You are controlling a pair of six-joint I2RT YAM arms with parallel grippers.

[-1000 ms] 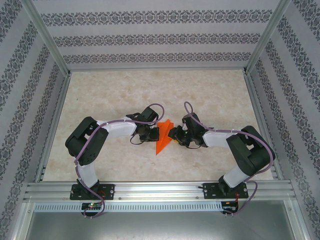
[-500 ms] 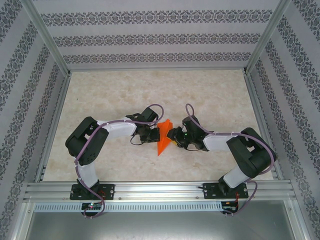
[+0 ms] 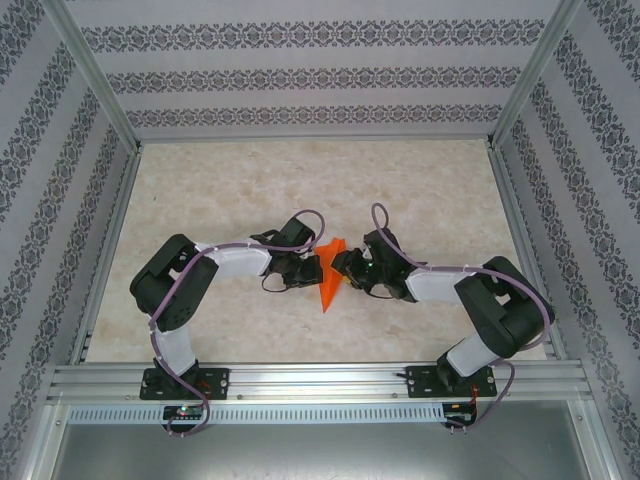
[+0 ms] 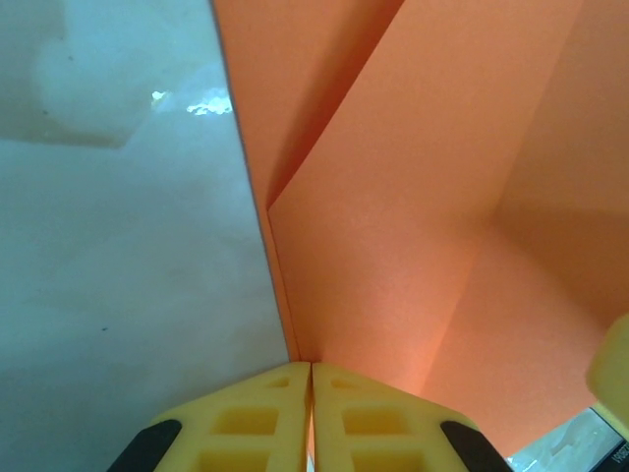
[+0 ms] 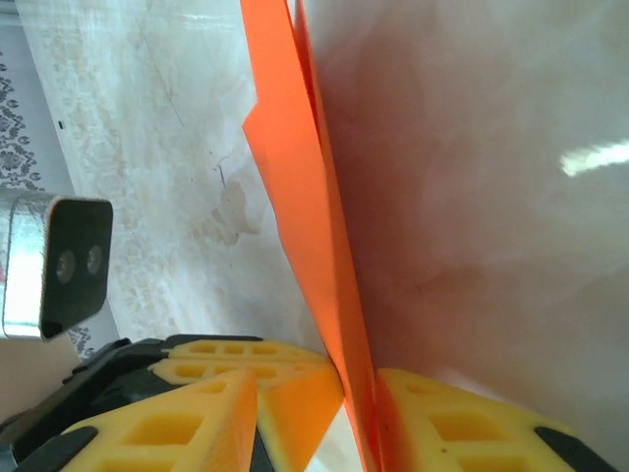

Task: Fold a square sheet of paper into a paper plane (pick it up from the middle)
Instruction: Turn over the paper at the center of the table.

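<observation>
The paper plane [image 3: 327, 287] is a narrow, pointed dart of bright orange paper standing on edge at the table's middle, its point toward the near edge. My left gripper [image 3: 314, 268] is shut on its left side, and my right gripper [image 3: 341, 266] is part open on its right side. In the left wrist view the yellow pads [image 4: 246, 423] meet on the paper's creased edge [image 4: 413, 197]. In the right wrist view the folded layers [image 5: 295, 167] run up from between my right gripper's fingers [image 5: 472, 423], with the other gripper's yellow fingers [image 5: 226, 356] just beside them.
The marble tabletop [image 3: 230, 190] spreads out behind and to both sides of the arms. Aluminium rails [image 3: 320, 380] edge the near side, and patterned walls close in the other three sides. Both forearms bend inward toward the centre.
The two grippers have drawn closer together. The paper between them has gone from a wider triangle to a narrower, more upright dart, shifted slightly right.
</observation>
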